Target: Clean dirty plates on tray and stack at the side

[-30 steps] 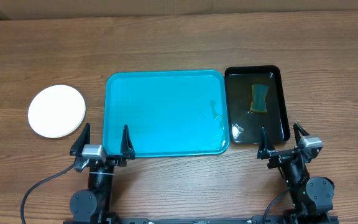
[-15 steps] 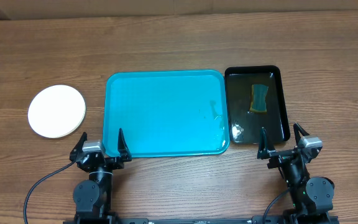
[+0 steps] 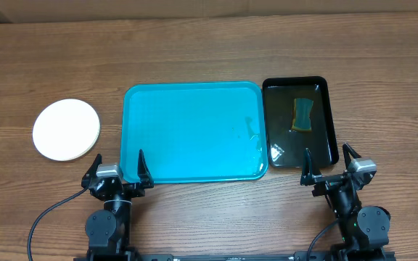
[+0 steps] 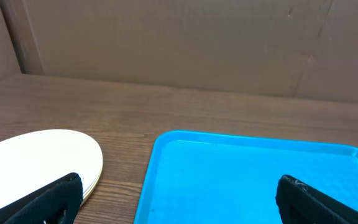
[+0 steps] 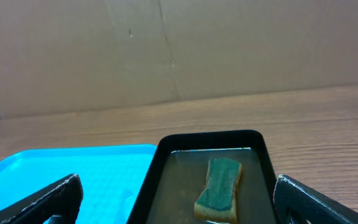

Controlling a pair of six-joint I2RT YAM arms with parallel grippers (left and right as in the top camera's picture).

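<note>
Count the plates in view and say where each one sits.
1 shows fully: the top plate, on the table left of the tray. Layered rims under it suggest others hidden beneath.

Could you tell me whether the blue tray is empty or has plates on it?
Empty of plates. The tray shows only bare blue surface with a few water drops, and the plates sit stacked off its left side.

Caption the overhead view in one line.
Round white plates stacked left of the turquoise rectangular plastic tray, green-yellow sponge in the black rectangular basin, left gripper and right gripper open.
</note>
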